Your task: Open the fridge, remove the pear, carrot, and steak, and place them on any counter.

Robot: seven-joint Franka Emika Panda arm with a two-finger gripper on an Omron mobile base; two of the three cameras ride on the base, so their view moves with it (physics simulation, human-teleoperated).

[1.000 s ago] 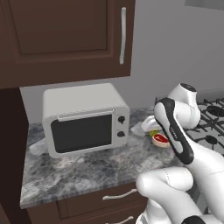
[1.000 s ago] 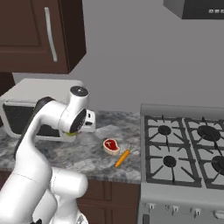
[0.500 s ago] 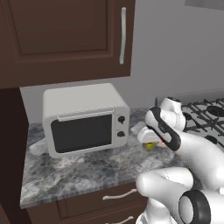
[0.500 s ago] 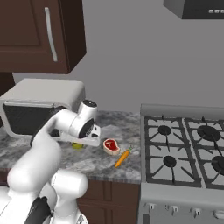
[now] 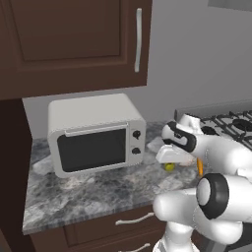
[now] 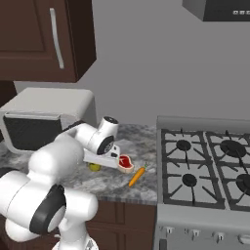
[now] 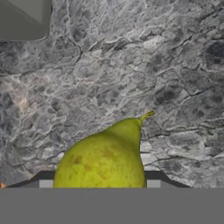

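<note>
One pear (image 7: pixel 105 157) is held in the gripper, and one steak (image 6: pixel 125 162) and one carrot (image 6: pixel 136 176) are out on the grey marbled surface (image 6: pixel 112 183), along with one white microwave (image 5: pixel 93 134) standing toward its left end.

In the right base view the steak lies just right of the white hand, with the carrot beyond it, close to the right edge where the surface meets the stove (image 6: pixel 205 171). The pear peeks out as a small yellow-green patch under the hand, on the microwave side of the steak. The left base view hides the steak behind the arm and shows the pear as a small yellow bit below the hand, plus a sliver of orange carrot past the forearm.

The hand view gives the pear close up: it fills the lower middle, stem pointing up and right, with the gripper (image 7: pixel 99 183) fingertips at either side of its base. The gripper is partly spread around the pear, and the fingertips hold it.
</note>
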